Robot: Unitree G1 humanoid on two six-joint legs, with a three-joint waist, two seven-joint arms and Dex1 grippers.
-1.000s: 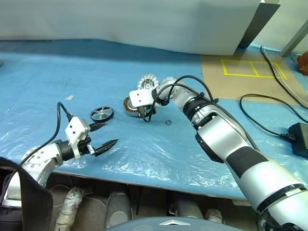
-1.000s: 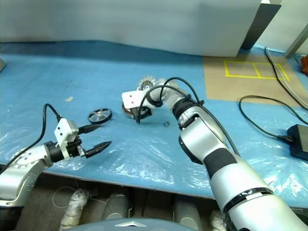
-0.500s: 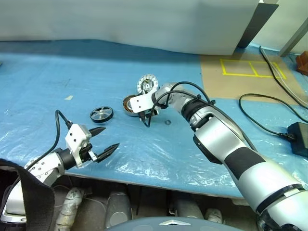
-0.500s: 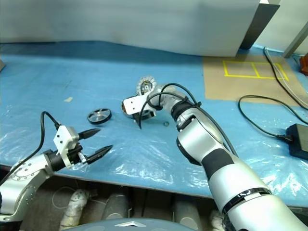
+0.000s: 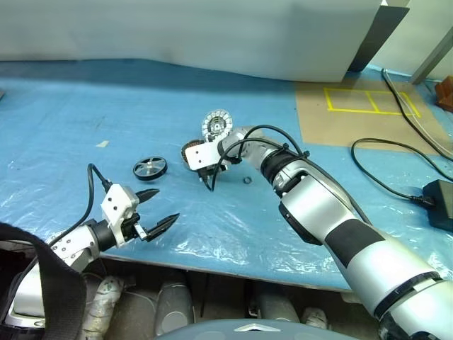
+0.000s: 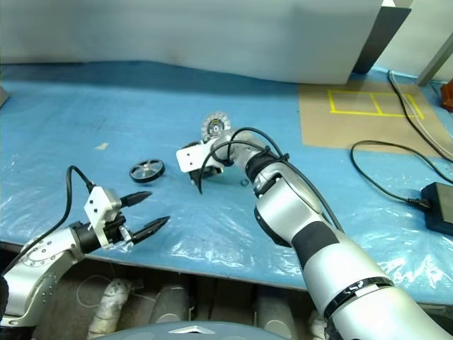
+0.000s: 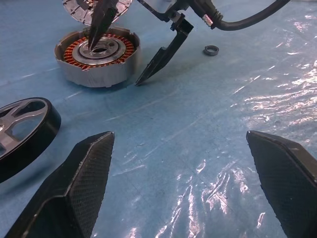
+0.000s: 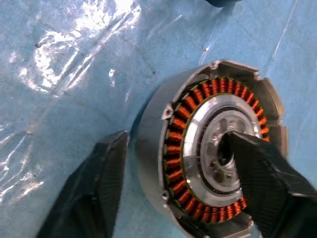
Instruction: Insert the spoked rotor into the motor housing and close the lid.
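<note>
Left tool [image 5: 161, 207] gapes wide; right tool [image 7: 126, 54] angles down, seemingly half-spread.

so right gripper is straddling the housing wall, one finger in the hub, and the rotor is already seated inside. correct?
Not quite. The right gripper does straddle the housing wall, one finger in the hub, but the rotor is not inside: it lies on the table beside the housing. The left eye view shows it, and the right wrist view shows bare windings.

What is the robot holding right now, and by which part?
Nothing is gripped yet. The right gripper straddles the round silver motor housing's wall, jaws not closed. The left gripper is open, holding nothing.
</note>
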